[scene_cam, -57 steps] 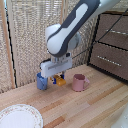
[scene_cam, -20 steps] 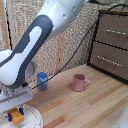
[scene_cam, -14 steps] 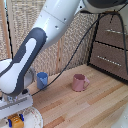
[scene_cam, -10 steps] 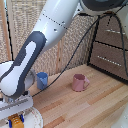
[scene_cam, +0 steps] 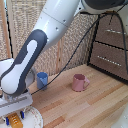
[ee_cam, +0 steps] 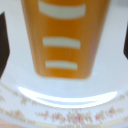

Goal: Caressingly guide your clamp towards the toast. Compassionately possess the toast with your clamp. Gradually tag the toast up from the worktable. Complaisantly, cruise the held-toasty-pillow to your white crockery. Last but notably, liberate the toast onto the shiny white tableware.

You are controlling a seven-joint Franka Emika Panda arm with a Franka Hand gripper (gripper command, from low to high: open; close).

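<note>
Carried over, the toast (scene_cam: 14, 120) hangs gripped in the end effector (scene_cam: 15, 119) above the white plate (scene_cam: 34, 116); only release remains.

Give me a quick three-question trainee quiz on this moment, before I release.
1. True or false: the toast sits over the white plate.
2. Which mug stands nearer the gripper: A) the blue mug or B) the pink mug?
3. Fill in: in the wrist view, the toast shows pale ______ across its orange face.

Key: 1 true; 2 A; 3 stripes.
</note>
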